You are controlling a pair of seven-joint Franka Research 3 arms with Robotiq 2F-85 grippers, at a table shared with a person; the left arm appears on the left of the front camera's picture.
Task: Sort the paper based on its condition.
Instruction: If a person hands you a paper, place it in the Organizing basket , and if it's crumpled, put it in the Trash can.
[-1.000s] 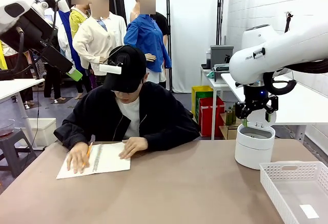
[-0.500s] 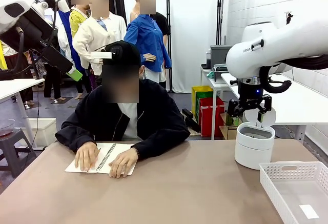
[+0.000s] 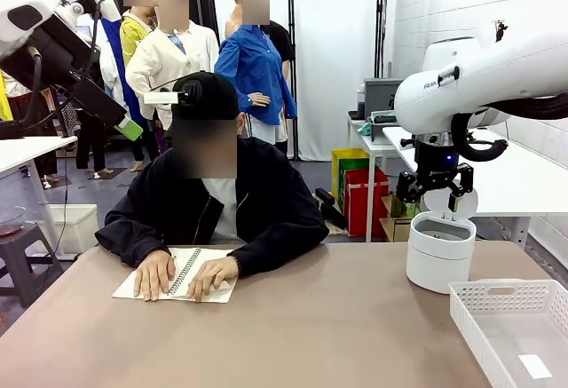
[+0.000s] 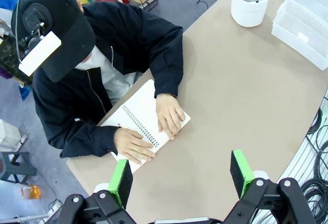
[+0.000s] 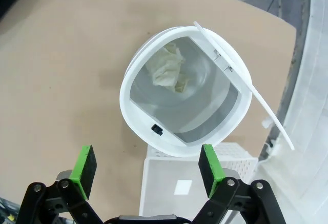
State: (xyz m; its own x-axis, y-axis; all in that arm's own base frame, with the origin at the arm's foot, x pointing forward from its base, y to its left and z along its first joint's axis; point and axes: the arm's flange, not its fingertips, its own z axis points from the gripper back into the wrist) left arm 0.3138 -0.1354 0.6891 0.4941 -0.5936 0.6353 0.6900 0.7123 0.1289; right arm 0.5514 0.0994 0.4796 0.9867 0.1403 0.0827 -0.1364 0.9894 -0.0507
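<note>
Person's hands point(image 3: 155, 274) now flat on notebook point(image 3: 184, 268); R jaws wide over bin point(image 3: 440, 268), wad point(image 5: 165, 67) inside, L jaws wide; I'd lift straight up.

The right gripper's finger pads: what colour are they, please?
The right gripper's pads are bright green, clearest in the right wrist view.

Tan flat-topped table point(image 3: 337, 317) bearing a white spiral-bound notebook point(image 3: 190, 257) at its far left, a round white plastic bin point(image 3: 439, 265) at far right, and a white perforated plastic tray point(image 3: 510, 292) at near right.
</note>
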